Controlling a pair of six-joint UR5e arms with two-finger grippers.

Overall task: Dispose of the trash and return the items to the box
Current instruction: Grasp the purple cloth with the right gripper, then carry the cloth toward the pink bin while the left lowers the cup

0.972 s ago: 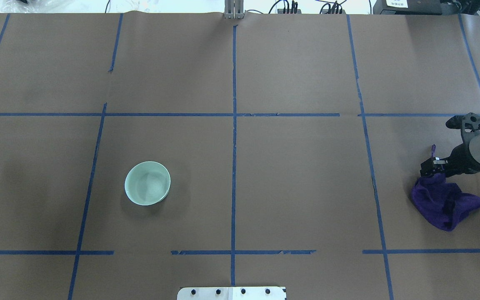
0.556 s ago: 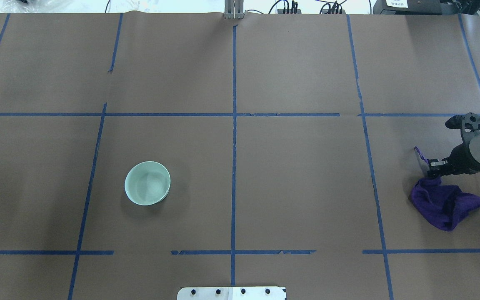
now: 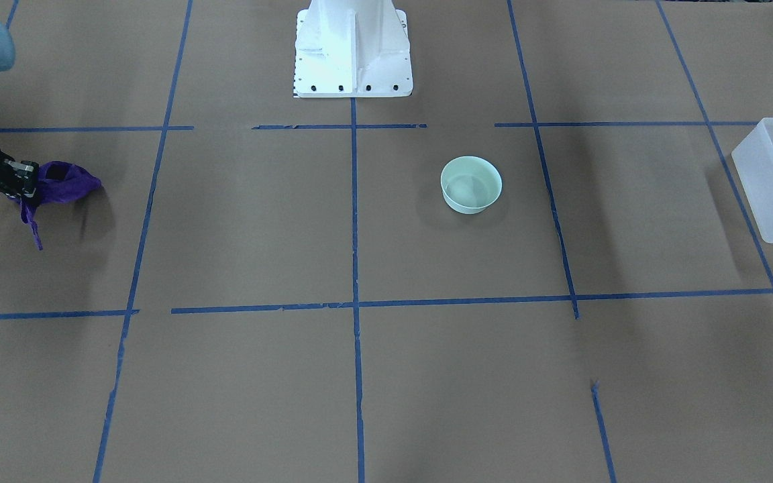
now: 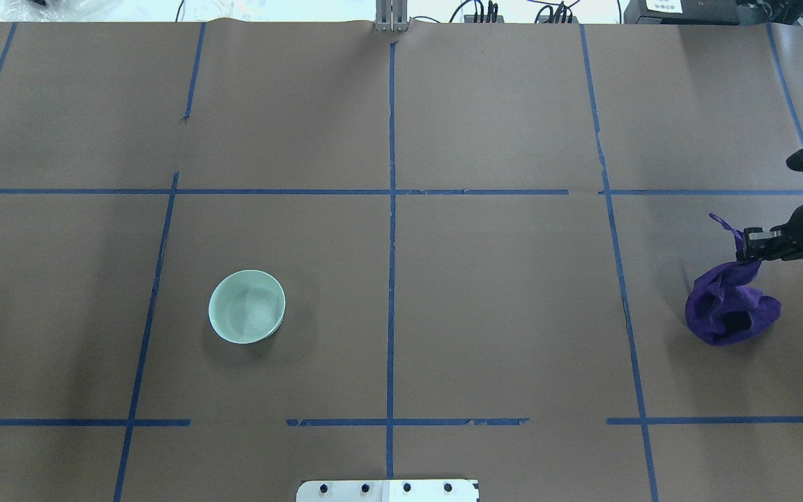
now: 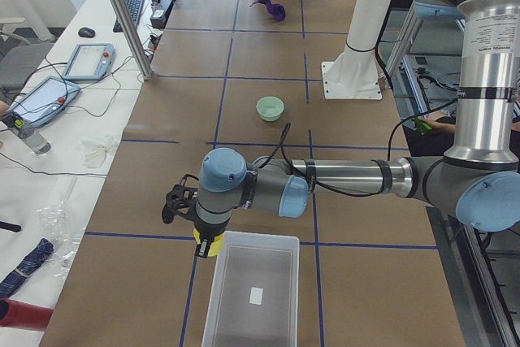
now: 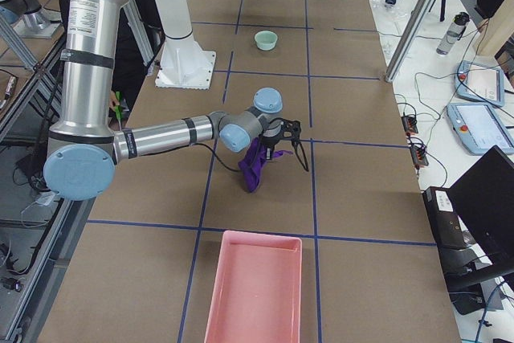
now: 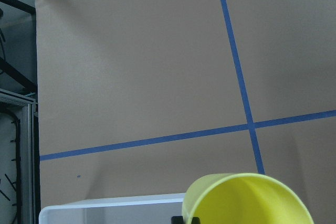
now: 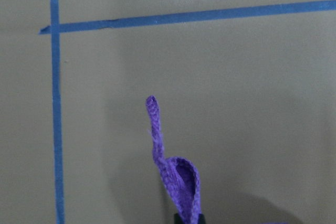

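Observation:
My left gripper [image 5: 202, 238] is shut on the small yellow cup [image 7: 247, 200], which also shows in the exterior left view [image 5: 208, 249]. It holds the cup at the corner of the frosted-white box [image 5: 252, 290], whose rim shows in the left wrist view [image 7: 110, 207]. The box stands at the table's left end [image 3: 772, 181]. My right gripper [image 4: 750, 244] is shut on a corner of the purple cloth [image 4: 729, 307] and lifts it, the rest hanging down to the table [image 6: 255, 168]. A loop of cloth sticks out past the fingers [image 8: 181, 190].
A pale green bowl [image 4: 247, 307] sits left of the table's centre [image 3: 471, 184]. The white pedestal [image 3: 353, 47] stands at the robot's edge. A pink tray [image 6: 253, 291] lies at the table's right end, past the cloth. Blue tape lines cross the brown paper.
My right gripper has risen and moved away from the robot and to the right with the cloth's corner. The cloth is pulled up and bunched. The bowl has not moved.

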